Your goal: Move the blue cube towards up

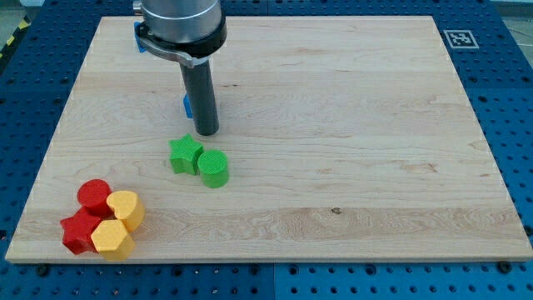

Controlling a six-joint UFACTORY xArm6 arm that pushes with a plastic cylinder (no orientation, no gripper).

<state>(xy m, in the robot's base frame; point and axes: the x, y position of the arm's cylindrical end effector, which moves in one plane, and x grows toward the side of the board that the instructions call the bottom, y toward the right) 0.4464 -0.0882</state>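
The blue cube (188, 106) is mostly hidden behind my rod; only a thin blue sliver shows at the rod's left side, in the upper left part of the board. My tip (207, 132) rests on the board just below and right of that sliver, seemingly against the cube. Another blue piece (140, 42) peeks out behind the arm's body near the board's top edge; its shape cannot be made out.
A green star (185, 154) and a green cylinder (213, 169) touch each other just below my tip. At the bottom left, a red cylinder (94, 196), a red star (79, 231), a yellow heart (125, 208) and a yellow hexagon (112, 238) cluster together. The wooden board (350, 125) carries all blocks.
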